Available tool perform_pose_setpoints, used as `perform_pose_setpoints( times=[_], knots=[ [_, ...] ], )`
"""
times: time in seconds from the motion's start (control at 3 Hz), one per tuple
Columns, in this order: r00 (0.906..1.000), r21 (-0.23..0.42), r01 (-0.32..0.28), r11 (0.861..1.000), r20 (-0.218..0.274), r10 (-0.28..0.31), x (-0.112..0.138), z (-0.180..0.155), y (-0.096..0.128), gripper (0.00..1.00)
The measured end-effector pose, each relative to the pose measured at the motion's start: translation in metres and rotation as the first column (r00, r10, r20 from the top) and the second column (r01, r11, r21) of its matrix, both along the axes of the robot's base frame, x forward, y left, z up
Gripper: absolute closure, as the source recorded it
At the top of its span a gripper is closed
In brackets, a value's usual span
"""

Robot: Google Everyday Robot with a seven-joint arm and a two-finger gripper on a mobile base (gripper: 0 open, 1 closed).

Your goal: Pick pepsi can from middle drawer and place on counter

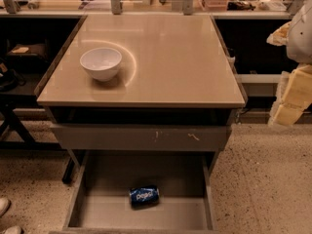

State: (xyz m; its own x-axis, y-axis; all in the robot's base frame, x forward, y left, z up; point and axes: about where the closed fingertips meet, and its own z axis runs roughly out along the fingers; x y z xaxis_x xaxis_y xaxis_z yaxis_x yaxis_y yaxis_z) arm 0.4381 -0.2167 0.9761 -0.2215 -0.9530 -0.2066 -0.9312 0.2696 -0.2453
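The pincer [294, 97], a pale yellowish assembly under a white arm shell [301, 30], hung at the right edge of the view. It was off to the right of the cabinet, well apart from the can and not holding it. It stood wide open.

The small dark blue pepsi can [144, 195] with white lettering lay on its side on the flat floor of the wide, shallow grey-brown metal drawer [146, 217], which stood pulled out at the bottom of the view. The can sat a little left of the middle, its length running roughly left to right, clear of both side walls. Above the rear of the open drawer stood the grey drawer front [141, 137] with pale scratch marks.

The step in hand looked to be the reach and grasp. Done well, it would mean coming down from the front and above, clear of that drawer front, and closing across the can's round body rather than along its length. A can on its side is apt to roll, so a centred, square descent would matter; a glancing touch could send it toward the back.

Further out, the large glossy beige rectangular tabletop [180, 62] carried a round white bowl [101, 62] on its left side. The right half looked the safer place to set the can.
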Motion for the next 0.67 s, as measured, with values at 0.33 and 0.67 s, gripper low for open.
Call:
perform_pose_setpoints(
  times=[0.33,0.67],
  knots=[
    [1.0,0.008,-0.004,1.0,0.008,0.004,0.001,-0.001,0.002,0.0],
    [0.9985,0.049,-0.055,0.997,0.007,0.055,-0.006,-0.025,0.027,0.0]
  ],
)
